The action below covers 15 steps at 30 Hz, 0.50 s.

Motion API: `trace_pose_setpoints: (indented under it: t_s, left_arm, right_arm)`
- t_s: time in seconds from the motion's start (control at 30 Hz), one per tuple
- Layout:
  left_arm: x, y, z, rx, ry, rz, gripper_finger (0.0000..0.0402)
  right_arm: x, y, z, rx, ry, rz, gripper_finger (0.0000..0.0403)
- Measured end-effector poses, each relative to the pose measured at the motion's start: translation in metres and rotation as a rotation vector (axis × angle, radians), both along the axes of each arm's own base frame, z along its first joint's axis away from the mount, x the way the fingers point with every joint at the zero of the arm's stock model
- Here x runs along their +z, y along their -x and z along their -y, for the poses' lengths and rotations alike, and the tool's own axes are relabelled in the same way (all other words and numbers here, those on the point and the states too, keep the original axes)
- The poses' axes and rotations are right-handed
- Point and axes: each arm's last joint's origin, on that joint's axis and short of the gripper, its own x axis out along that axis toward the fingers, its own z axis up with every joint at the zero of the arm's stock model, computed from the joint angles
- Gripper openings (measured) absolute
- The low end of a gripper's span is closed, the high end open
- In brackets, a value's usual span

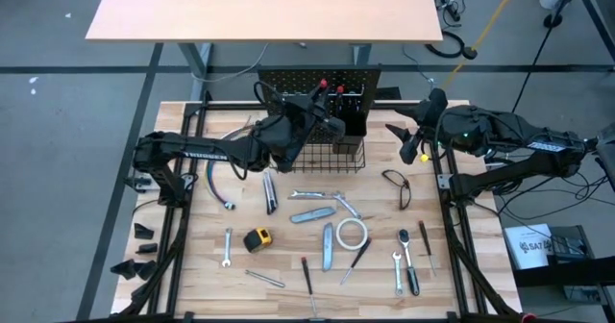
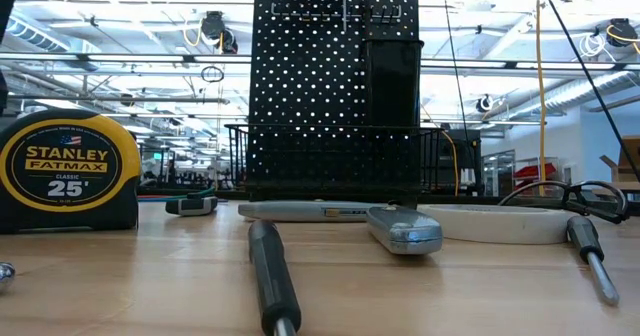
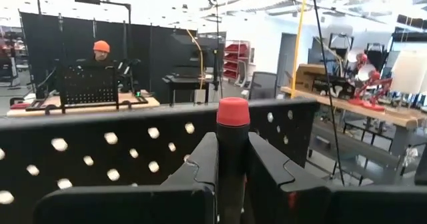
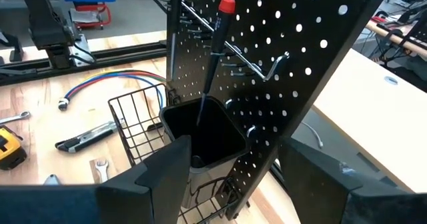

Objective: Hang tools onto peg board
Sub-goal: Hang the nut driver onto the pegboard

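The black peg board (image 1: pixel 322 78) stands upright at the table's far side, with a wire basket (image 1: pixel 332 155) along its base and a black cup holder (image 4: pixel 200 131). One red-capped screwdriver (image 4: pixel 217 44) stands tilted in the cup, shaft down. My left gripper (image 3: pixel 232 151) is up at the board's top edge (image 1: pixel 317 102), shut on a second dark-handled, red-capped screwdriver (image 3: pixel 233 111). My right gripper (image 4: pixel 243 177) hovers open, right of the board (image 1: pixel 408 142), touching nothing. More tools lie flat on the table in front. My left gripper pinches the screwdriver's dark handle (image 3: pixel 233 141) just below the red cap, between its two fingers (image 3: pixel 203 161). The fingers come roughly level from the table's near side, across the handle. The screwdriver stands upright with its cap above the fingertips; its lower end is hidden by the gripper.
On the table lie a yellow-black tape measure (image 1: pixel 257 238), a white tape roll (image 1: pixel 352 233), grey utility knives (image 1: pixel 312 215), wrenches (image 1: pixel 227 246), glasses (image 1: pixel 396 186) and a red-blue cable (image 1: pixel 216 184). Hooks stick out of the board (image 4: pixel 267 71). A person sits far off in the room (image 3: pixel 101 51).
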Motion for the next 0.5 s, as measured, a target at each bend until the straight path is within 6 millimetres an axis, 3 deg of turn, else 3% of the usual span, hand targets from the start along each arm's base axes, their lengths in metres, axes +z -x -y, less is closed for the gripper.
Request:
trace_pose_setpoints:
  t_s: [0.5]
  left_arm:
    - [0.001,-0.0005,-0.0078,-0.022,-0.013,0.013,0.004]
  right_arm:
    - [-0.0001,0.0,0.0,0.005,0.011,-0.008,0.0222]
